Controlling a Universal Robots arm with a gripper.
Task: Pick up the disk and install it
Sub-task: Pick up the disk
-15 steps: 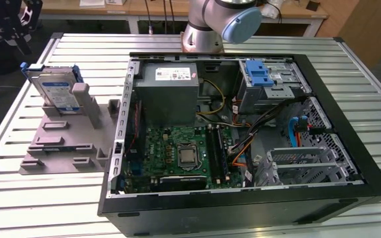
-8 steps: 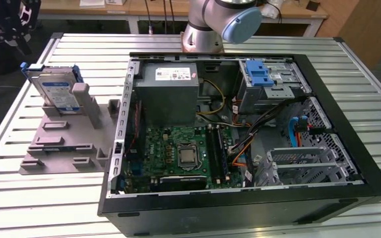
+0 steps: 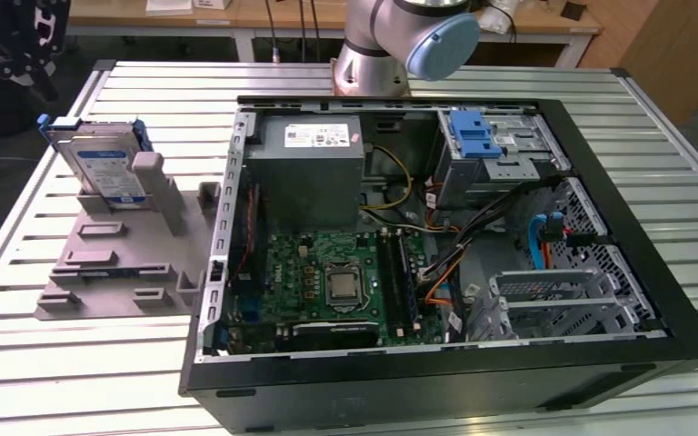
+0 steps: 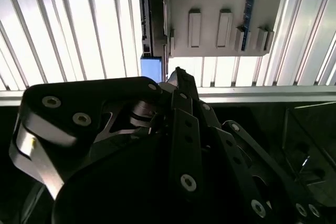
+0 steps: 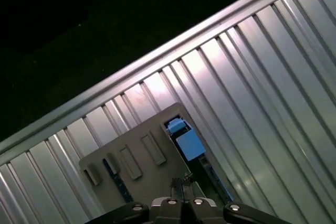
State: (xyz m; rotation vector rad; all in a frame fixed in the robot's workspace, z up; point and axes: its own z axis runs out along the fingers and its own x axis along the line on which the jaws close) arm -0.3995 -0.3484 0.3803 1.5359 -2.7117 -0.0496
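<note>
The disk (image 3: pixel 101 168) stands upright in a grey holder (image 3: pixel 119 263) on the slatted table, at the exterior view's left. It is silver-grey with a white-and-blue label and a blue carrier frame. In the second wrist view my black gripper (image 4: pixel 178 74) hangs well above the holder (image 4: pixel 220 14), its fingertips together with nothing between them. The disk's blue carrier (image 4: pixel 153 67) shows edge-on just beyond the tips. The first wrist view looks down past the gripper (image 5: pixel 181 182) onto the holder (image 5: pixel 136 156) and the blue carrier (image 5: pixel 188 142).
An open black computer case (image 3: pixel 640 272) lies on the table at the exterior view's right. Inside it are a grey power supply (image 3: pixel 313 173), a green motherboard (image 3: pixel 337 282), cables and a drive bay with a blue latch (image 3: pixel 476 136). The arm's base (image 3: pixel 380 50) stands behind the case.
</note>
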